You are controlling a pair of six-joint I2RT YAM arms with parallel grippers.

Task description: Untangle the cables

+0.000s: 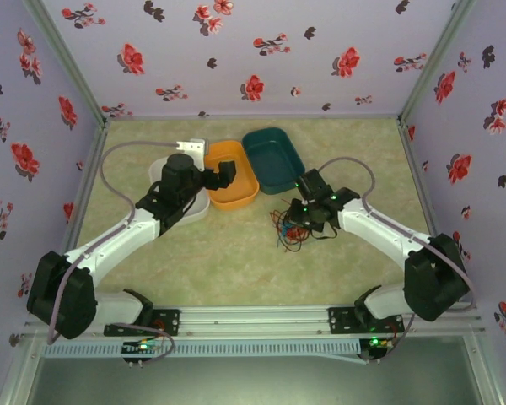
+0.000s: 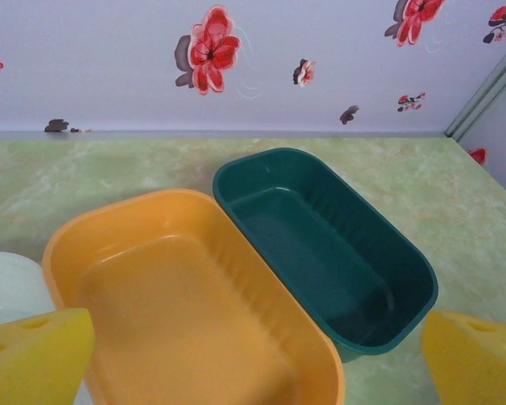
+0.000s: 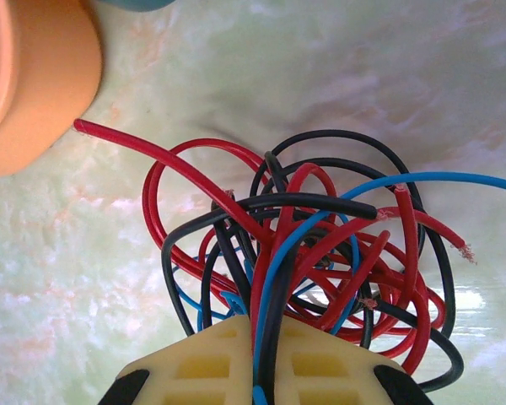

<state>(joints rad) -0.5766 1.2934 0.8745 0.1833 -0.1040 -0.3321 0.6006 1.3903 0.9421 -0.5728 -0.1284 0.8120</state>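
My right gripper point(image 3: 266, 359) was clenched on the cables point(image 3: 320, 245). Red, black and blue strands ran side by side through the narrow slit between its two pale fingers point(image 3: 202, 367), and the rest of the bundle fanned out beyond them in loose, crossing loops. That arm bent out from its base at the near edge toward the right edge of the counter point(image 1: 236, 270). From the elbow the forearm angled back in toward the middle, with the wrist tipped down onto the tangle. The cables lay on the counter a little right of its centre, just in front of the green tub point(image 1: 257, 143) and well away from the near edge. One bare red end reached out near the rim of the orange tub point(image 3: 63, 101), and a blue strand trailed off the other way.

My left gripper point(image 1: 226, 175) was released and spread wide, holding nothing, with its yellow fingertips point(image 2: 34, 359) far apart. The left arm mirrored the right: its elbow swung out toward the near left corner and its forearm stretched diagonally toward the far edge. The wrist hung over the white tub point(image 1: 162, 169), and the gripper sat above the orange tub, facing the far edge. The orange and green tubs stood touching side by side near that edge.
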